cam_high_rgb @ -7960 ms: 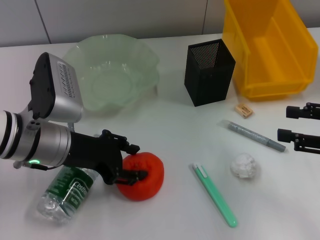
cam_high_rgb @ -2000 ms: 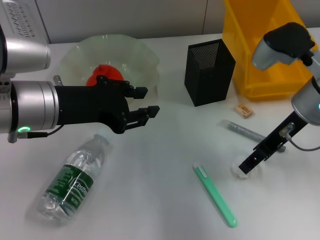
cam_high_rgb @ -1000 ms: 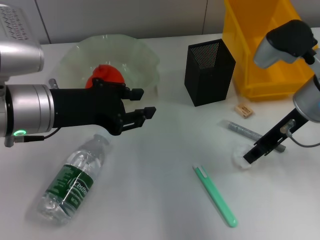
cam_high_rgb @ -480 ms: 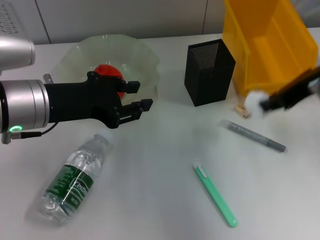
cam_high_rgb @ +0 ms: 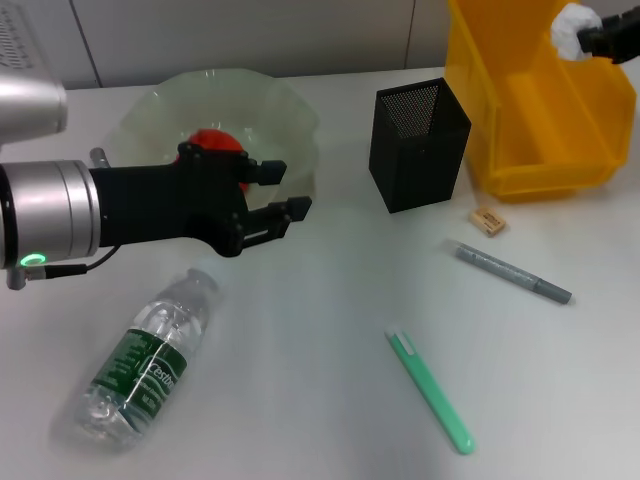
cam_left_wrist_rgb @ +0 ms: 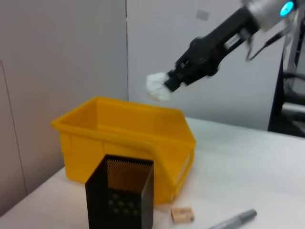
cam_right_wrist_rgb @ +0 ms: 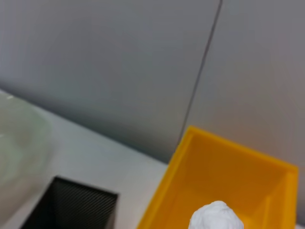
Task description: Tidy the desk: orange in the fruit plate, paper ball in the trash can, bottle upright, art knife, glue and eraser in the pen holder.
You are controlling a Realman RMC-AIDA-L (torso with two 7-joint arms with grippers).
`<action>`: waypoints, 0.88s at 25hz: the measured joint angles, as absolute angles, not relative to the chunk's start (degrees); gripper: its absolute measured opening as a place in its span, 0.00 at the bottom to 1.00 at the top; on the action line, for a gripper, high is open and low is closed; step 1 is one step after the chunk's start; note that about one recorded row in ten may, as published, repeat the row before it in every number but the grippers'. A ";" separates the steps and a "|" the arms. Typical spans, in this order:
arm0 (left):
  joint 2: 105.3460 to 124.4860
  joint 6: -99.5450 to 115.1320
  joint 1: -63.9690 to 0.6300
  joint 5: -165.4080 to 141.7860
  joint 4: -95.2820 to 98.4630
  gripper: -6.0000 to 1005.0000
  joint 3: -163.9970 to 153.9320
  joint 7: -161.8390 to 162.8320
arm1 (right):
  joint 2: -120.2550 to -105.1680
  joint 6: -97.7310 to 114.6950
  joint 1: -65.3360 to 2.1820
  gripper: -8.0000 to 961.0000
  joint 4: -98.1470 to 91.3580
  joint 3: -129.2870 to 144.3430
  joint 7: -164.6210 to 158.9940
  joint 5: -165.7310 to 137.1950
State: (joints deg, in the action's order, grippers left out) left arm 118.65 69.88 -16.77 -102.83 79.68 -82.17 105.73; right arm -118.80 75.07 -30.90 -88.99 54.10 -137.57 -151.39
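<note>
The right gripper pinches the paper ball in the air above the yellow trash can; the left wrist view shows this grip from the side, while the right wrist view shows only the ball over the bin's inside; the left gripper hangs empty with fingers apart, beside the fruit plate holding the orange; the bottle lies on its side; the eraser rests near the pen holder.
</note>
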 joint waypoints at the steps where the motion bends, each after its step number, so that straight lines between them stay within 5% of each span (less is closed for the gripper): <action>1: 118.59 69.87 -16.70 -101.77 79.16 0.45 -81.68 105.67 | -118.80 72.67 -31.40 0.21 -86.77 54.19 -136.76 -151.57; 16: 118.42 70.57 -16.01 -98.39 76.58 0.45 -79.07 104.71 | -118.11 59.38 -38.73 0.20 -67.02 54.41 -133.85 -157.03; 22: 118.46 70.92 -15.99 -98.25 76.38 0.45 -79.03 104.34 | -118.34 59.61 -37.89 0.28 -69.26 54.10 -134.81 -157.39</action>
